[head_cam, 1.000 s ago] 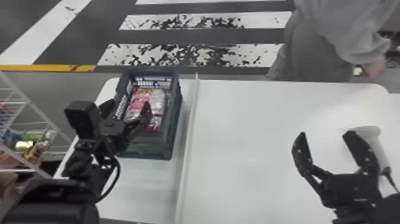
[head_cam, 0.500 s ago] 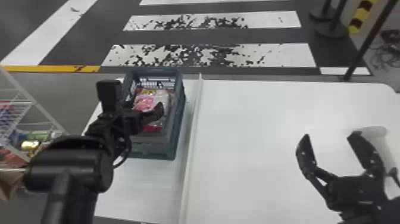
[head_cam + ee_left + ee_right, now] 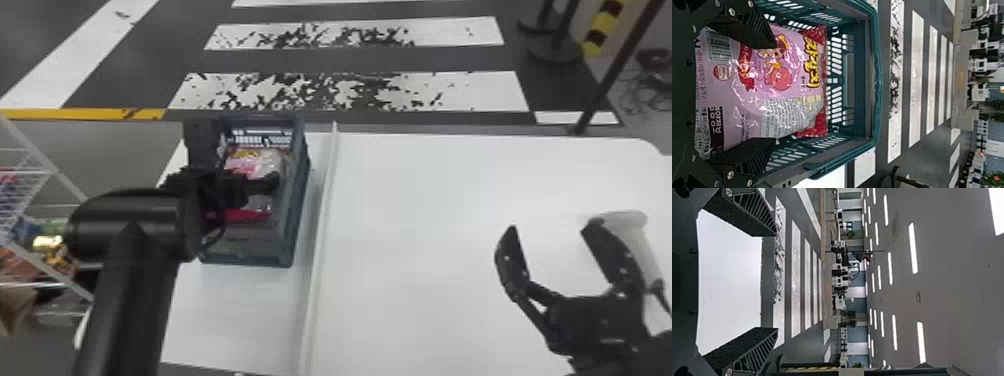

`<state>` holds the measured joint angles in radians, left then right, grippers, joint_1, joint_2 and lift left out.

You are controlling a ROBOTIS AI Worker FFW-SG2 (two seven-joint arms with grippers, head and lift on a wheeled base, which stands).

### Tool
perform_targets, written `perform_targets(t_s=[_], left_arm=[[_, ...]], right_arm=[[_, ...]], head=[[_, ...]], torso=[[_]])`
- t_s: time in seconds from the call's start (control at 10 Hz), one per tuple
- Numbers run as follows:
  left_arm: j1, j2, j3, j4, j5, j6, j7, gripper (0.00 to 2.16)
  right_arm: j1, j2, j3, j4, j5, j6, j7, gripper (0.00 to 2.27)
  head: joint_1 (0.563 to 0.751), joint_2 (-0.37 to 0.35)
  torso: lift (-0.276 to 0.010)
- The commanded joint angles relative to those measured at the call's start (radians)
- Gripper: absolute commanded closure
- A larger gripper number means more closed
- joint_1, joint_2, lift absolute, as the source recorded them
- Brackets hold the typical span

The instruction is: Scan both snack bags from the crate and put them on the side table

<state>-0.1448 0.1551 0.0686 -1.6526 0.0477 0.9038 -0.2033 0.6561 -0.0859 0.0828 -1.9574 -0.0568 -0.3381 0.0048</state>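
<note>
Pink snack bag [image 3: 785, 82]: lay printed side up in the blue-green crate [image 3: 873, 74], between the left gripper's two fingers and extending beyond their tips toward the crate's far wall.
Left gripper [image 3: 237, 187]: hung over the crate with its fingers spread wide, one near each long edge of the bag; whether either finger touched it could not be told.
Red packaging [image 3: 819, 127]: showed at the pink bag's far end, inside the crate; whether it was a second bag could not be told.
Crate position: stood on the left part of the white table [image 3: 425, 240], just beside the raised strip [image 3: 322, 215].
Right gripper [image 3: 550, 229]: hung over the table's right part, well apart from the bag, fingers wide with nothing between them.
White device [image 3: 632, 235]: was at the table's right, just beside the right gripper's outer finger.
</note>
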Motion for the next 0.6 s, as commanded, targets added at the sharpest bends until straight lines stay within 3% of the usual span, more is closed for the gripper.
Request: perform_targets(t_s=[0.0, 0.1, 0.2, 0.3, 0.4, 0.5], left_arm=[[-0.055, 0.004, -0.009, 0.043, -0.014, 0.071, -0.024, 0.19], [-0.082, 0.006, -0.01, 0.073, -0.042, 0.126, -0.079, 0.26], [-0.105, 0.014, -0.006, 0.085, -0.065, 0.178, -0.163, 0.71], [-0.107, 0.014, -0.004, 0.085, -0.083, 0.197, -0.196, 1.26], [-0.113, 0.014, -0.001, 0.085, -0.121, 0.218, -0.262, 1.31], [-0.116, 0.009, 0.004, 0.085, -0.158, 0.261, -0.285, 1.97]], right_arm=[[0.0, 0.0, 0.0, -0.003, 0.006, 0.003, 0.0, 0.07], [0.0, 0.0, 0.0, -0.003, 0.006, 0.006, 0.0, 0.07], [0.0, 0.0, 0.0, -0.001, 0.006, 0.009, 0.001, 0.07], [-0.003, 0.0, 0.0, -0.001, 0.006, 0.015, 0.0, 0.07], [-0.003, -0.002, 0.0, -0.001, 0.006, 0.018, 0.0, 0.07], [-0.004, -0.003, 0.002, 0.0, 0.006, 0.018, 0.001, 0.07]], head=[[0.695, 0.113], [0.695, 0.111], [0.695, 0.106], [0.695, 0.099], [0.695, 0.099], [0.695, 0.099]], torso=[[-0.087], [-0.087], [-0.087], [-0.087], [-0.087], [-0.087]])
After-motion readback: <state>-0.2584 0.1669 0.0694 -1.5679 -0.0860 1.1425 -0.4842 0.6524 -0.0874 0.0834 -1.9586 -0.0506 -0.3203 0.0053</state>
